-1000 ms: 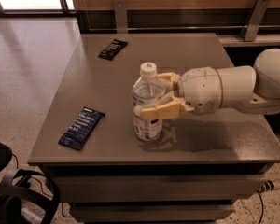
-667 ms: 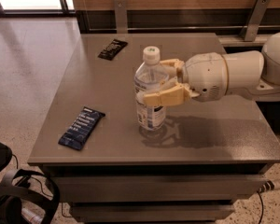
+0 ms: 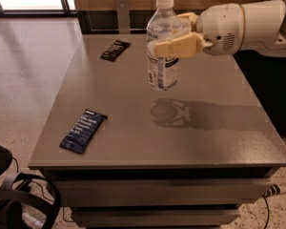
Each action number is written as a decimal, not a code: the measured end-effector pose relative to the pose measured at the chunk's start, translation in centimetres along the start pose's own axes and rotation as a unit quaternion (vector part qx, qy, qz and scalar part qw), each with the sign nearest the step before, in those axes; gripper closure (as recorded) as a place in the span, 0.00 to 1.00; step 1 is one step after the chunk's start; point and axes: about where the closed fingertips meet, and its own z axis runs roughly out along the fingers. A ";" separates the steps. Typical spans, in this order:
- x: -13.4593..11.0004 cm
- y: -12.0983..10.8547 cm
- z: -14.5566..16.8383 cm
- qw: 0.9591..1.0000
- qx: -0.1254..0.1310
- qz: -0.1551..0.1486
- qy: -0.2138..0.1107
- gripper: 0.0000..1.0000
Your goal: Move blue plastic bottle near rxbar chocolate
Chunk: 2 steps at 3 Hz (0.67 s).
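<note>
The blue plastic bottle [image 3: 162,66] is clear with a white cap and a blue-and-white label. It hangs upright in the air above the middle of the grey table [image 3: 219,132]. My gripper [image 3: 174,35] reaches in from the right and is shut on the bottle's upper body, one tan finger [image 3: 176,47] across its front. The rxbar chocolate [image 3: 115,50], a flat black bar with pale print, lies at the table's far left, well to the left of the bottle and beyond it.
A navy blue wrapped bar [image 3: 83,130] lies near the table's front left edge. A wooden wall and metal posts stand behind the table. Black straps and cables [image 3: 19,199] lie on the floor at the front left.
The gripper has lifted the bottle off the table and carried it up and toward the far side. The two bars have not moved.
</note>
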 end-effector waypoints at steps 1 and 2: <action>-1.9 -4.0 -0.1 1.000 0.027 -0.004 0.007 1.00; -3.0 -8.9 0.4 0.998 0.060 -0.009 0.015 1.00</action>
